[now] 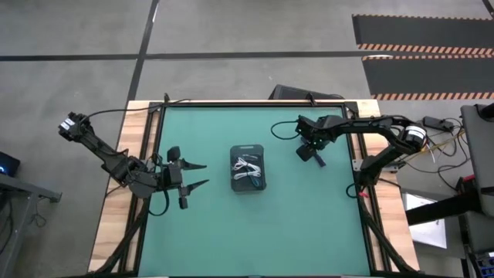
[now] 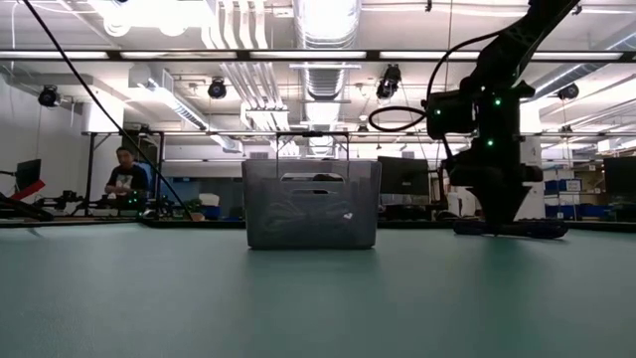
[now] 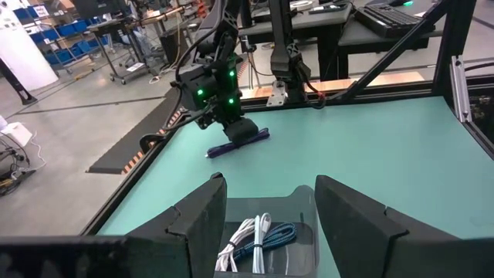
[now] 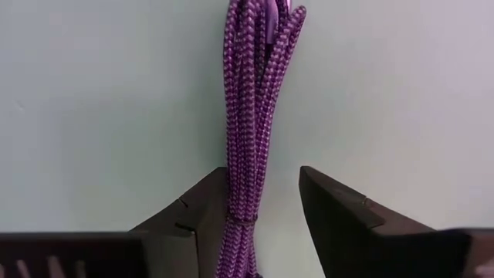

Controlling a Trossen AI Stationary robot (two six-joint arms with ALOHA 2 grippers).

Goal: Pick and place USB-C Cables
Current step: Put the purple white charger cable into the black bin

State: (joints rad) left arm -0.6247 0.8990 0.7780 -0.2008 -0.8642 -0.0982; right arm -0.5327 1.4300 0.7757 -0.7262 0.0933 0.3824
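The table (image 1: 309,224) was a green mat with a grey tray (image 1: 248,148) in the middle, already holding white and dark cables (image 1: 248,170). The left gripper (image 1: 197,175) waited near the table's left edge, jaws wide apart, empty. The right gripper (image 4: 262,205) was down over a purple cable (image 4: 251,100) lying on the mat right of the tray, fingers apart on either side of the bundle, not clamped yet. It looked light, soft and floppy, braided so fairly grippy. I'd pinch it mid-bundle across all strands, otherwise loops could sag or slip loose.
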